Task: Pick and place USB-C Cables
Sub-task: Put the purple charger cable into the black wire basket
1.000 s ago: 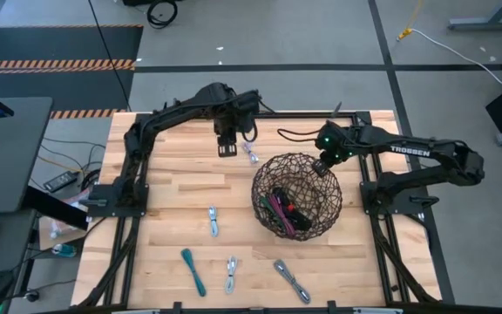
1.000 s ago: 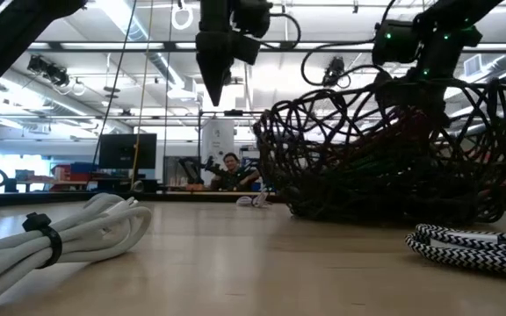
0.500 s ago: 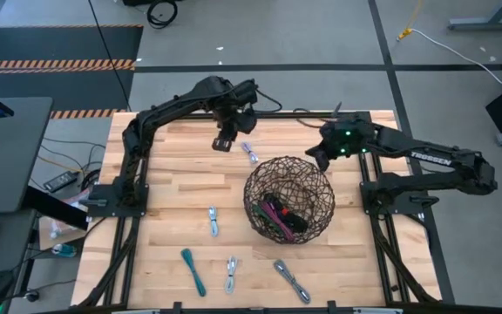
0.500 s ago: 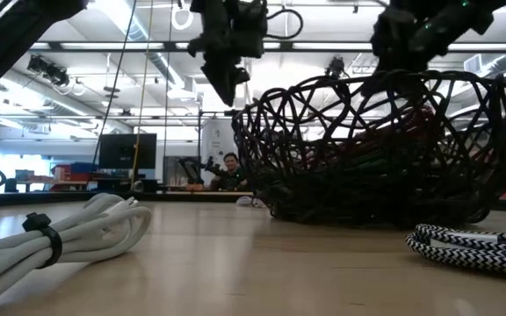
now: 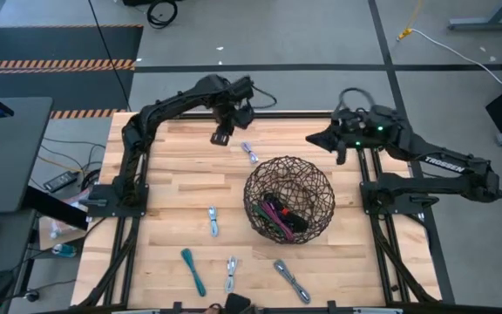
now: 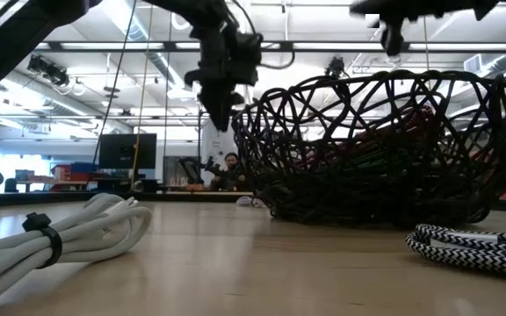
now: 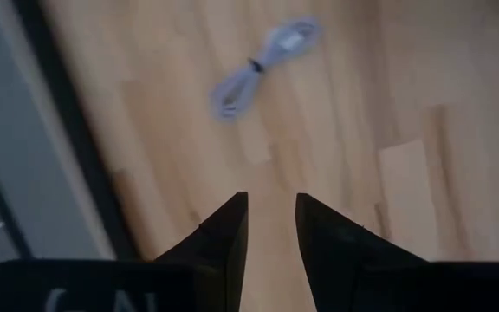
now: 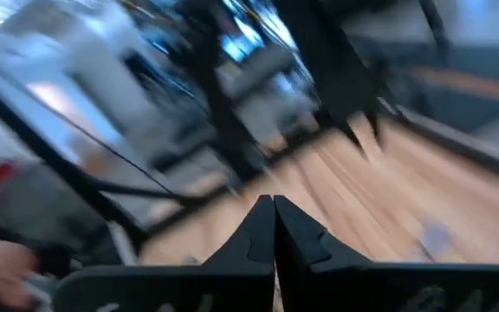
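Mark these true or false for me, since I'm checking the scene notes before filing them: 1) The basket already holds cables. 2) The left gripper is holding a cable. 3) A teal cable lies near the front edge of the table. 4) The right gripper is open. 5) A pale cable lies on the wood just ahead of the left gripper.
1) True: the basket has cables inside it.
2) False: the left gripper is partly open with nothing between its fingers.
3) True: the teal cable lies near the front edge.
4) False: the right gripper is shut and empty.
5) True: the pale cable lies on the table just ahead of it.
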Tool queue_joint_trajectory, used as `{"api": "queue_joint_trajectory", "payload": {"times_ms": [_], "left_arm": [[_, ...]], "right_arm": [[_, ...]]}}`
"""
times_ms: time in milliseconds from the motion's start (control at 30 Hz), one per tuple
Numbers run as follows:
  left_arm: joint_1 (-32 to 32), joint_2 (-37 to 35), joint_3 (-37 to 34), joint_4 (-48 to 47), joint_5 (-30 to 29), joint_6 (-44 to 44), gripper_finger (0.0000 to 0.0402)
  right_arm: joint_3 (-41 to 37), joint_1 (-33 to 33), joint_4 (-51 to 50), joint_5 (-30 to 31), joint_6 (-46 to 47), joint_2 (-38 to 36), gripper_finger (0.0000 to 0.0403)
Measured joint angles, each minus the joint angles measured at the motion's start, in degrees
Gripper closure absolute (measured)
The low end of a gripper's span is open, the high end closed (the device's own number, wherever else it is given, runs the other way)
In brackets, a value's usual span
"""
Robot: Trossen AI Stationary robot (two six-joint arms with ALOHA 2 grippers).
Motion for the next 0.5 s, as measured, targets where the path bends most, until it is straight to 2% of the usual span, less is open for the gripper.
{"api": "queue_joint_trajectory", "payload": {"times_ms": [167,267,400,500], "left_arm": [[-1.46,0.0,-9.76,5.59,0.14,4.23,0.0297],[-3.75,0.0,-13.62,9.41,-1.36,5.64,0.0295],[-7.16,0.02,-15.34,13.93,-7.23,8.97,0.0288],[-8.6,0.02,-15.32,17.89,-8.32,10.63,0.0276]], "right_arm": [[0.02,0.31,12.04,-5.22,1.4,-0.62,0.0402],[0.02,0.31,14.89,-6.38,2.74,-0.8,0.0402],[0.02,0.31,14.86,-6.59,3.85,-0.74,0.0402],[0.02,0.36,14.83,-6.59,4.04,-0.56,0.0402]]}}
